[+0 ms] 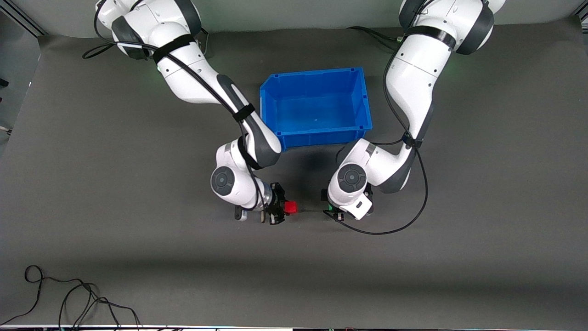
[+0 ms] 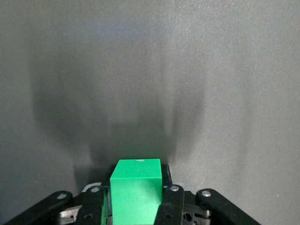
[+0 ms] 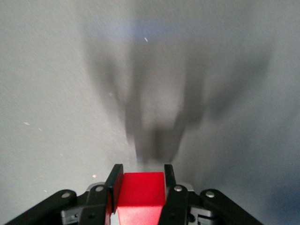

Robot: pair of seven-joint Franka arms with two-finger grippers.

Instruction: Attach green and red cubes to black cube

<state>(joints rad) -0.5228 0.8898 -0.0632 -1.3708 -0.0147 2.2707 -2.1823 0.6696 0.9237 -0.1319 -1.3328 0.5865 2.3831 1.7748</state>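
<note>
Bright red cube (image 3: 139, 193) clamped in right gripper (image 3: 140, 187) w/ jaws shut on it, matte green cube (image 2: 136, 190) pinched likewise in left gripper (image 2: 137, 192), both over grey mat (image 1: 138, 257) nr blue bin (image 1: 317, 106), black cube not visible.

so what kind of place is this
Likely a robotics lab bench: two white arms reach over a grey mat, a blue bin sits between them, and loose cables trail at the mat's edge nearest the camera.

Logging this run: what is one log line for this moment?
left gripper: shut on green cube | right gripper: shut on red cube | black cube: not visible | blue bin: empty
</note>
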